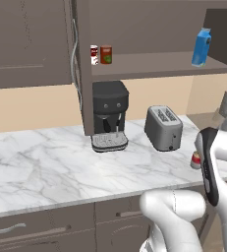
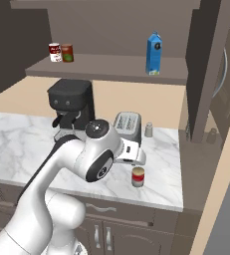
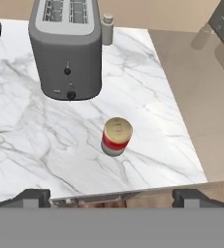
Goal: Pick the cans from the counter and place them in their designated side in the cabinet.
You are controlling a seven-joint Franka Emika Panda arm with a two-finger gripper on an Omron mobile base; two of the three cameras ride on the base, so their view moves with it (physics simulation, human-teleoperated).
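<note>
Cans first: you have one red-and-grey can (image 3: 117,136) standing upright on the counter (image 1: 46,167), close to its front edge and toward its right end, in front of the toaster (image 3: 67,48) and well apart from it. The dark red-brown can (image 1: 106,54) already stands on the cabinet (image 1: 31,44) shelf at its left end, just beside a slimmer white can with red marks (image 1: 94,54). A blue carton (image 1: 201,47) stands toward the right end of the same shelf.

Your gripper (image 3: 111,196) hangs above the front edge of the counter, looking down on the red-and-grey can, with its fingers (image 3: 33,196) spread wide apart and nothing between them.

A black coffee machine (image 1: 109,115) sits at the back of the counter, left of the toaster, under the cabinet. A small shaker (image 3: 107,28) stands just right of the toaster, near the back edge.
</note>
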